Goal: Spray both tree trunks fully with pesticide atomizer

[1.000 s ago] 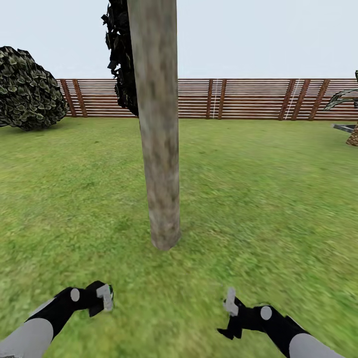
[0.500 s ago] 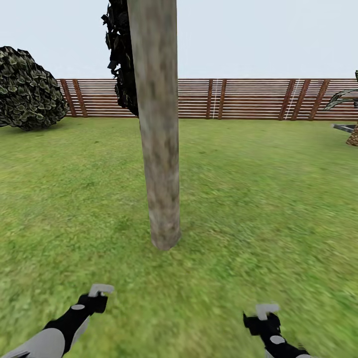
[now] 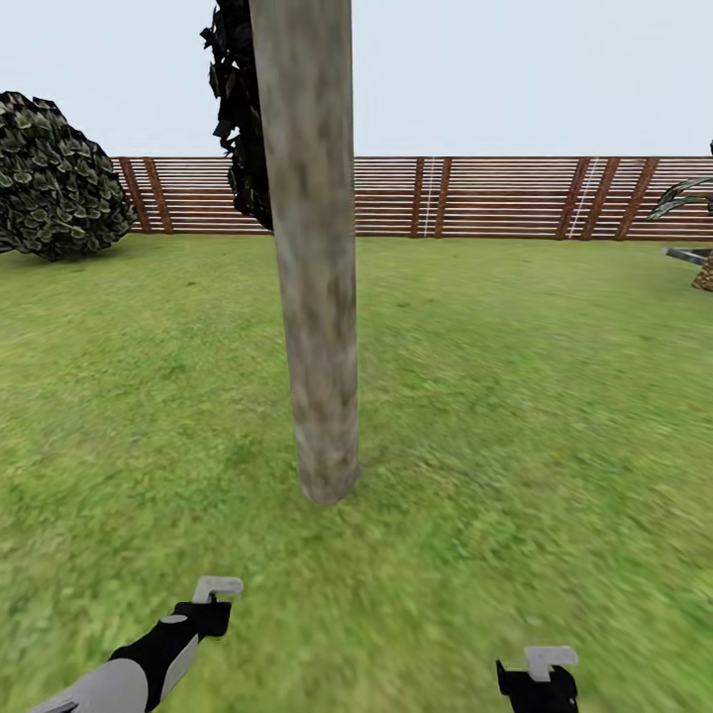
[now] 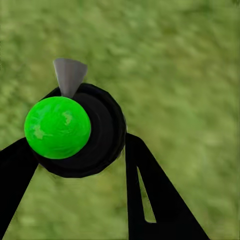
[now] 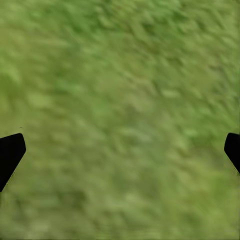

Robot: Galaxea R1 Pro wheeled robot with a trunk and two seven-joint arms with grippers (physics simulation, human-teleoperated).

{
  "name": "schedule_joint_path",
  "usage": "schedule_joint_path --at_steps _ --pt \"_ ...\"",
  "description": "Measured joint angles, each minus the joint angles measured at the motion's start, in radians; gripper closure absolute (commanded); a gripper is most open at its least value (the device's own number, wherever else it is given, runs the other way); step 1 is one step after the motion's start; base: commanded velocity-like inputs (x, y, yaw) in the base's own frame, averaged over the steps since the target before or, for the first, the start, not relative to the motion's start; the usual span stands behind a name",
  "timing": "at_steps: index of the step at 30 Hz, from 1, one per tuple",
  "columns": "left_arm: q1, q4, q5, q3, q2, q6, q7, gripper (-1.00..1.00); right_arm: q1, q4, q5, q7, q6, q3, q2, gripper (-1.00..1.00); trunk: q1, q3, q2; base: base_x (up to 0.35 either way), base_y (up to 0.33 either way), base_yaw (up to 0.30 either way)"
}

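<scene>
A green-topped dark object [image 4: 75,130] is gripped in the left end effector [image 3: 213,594]; the right end effector [image 5: 120,150] is spread wide, tree trunk [image 3: 312,297] ahead.

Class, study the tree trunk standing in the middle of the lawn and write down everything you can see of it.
The tree trunk is a thick, smooth cylinder with mottled grey-tan bark that looks weathered, and no branches on the stretch in view. It stands nearly upright, leaning slightly, and its top runs out of the head view. Its base meets the grass of the lawn; nothing else touches it. Dark foliage shows behind it on its left, and the brown slatted fence runs behind it.
</scene>
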Motion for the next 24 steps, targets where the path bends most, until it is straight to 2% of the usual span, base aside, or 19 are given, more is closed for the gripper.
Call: schedule_joint_path --at_steps 13,16,18,19,20,21,24 --pt "-0.014 -0.007 0.000 -0.002 -0.018 0.007 -0.004 1.00 0.001 -0.001 -0.001 -0.001 -0.001 -0.002 -0.002 -1.00 0.000 0.000 0.000 0.265 -0.153 0.000" --pt "-0.021 -0.013 -0.004 -0.008 -0.053 0.014 -0.002 1.00 0.001 -0.001 -0.001 -0.001 -0.001 -0.002 -0.004 -1.00 0.001 0.000 0.000 0.014 -0.258 0.000" --pt "-0.022 -0.034 -0.007 -0.008 -0.062 0.025 -0.002 1.00 0.001 -0.001 -0.001 -0.001 -0.001 -0.002 -0.003 -1.00 0.001 0.000 0.000 -0.170 -0.217 -0.080" --pt "-0.023 -0.079 -0.008 -0.005 -0.067 0.067 -0.001 1.00 0.001 -0.001 -0.001 -0.001 -0.001 -0.002 -0.001 -1.00 0.001 0.000 0.000 -0.038 0.000 0.000" --pt "-0.019 -0.169 -0.003 0.004 -0.076 0.128 -0.003 1.00 0.001 0.000 -0.001 -0.001 -0.001 -0.002 0.002 -1.00 0.001 0.000 0.000 -0.146 0.000 0.000" --pt "-0.022 -0.191 -0.004 0.004 -0.077 0.131 -0.003 1.00 0.001 0.000 -0.001 -0.001 -0.001 -0.002 0.003 -1.00 0.001 0.000 0.000 -0.213 0.000 0.000" --pt "-0.024 -0.189 -0.003 0.003 -0.077 0.131 -0.003 1.00 0.001 0.000 -0.001 -0.001 -0.001 -0.002 0.003 -1.00 0.001 0.000 0.000 -0.286 0.000 -0.002"
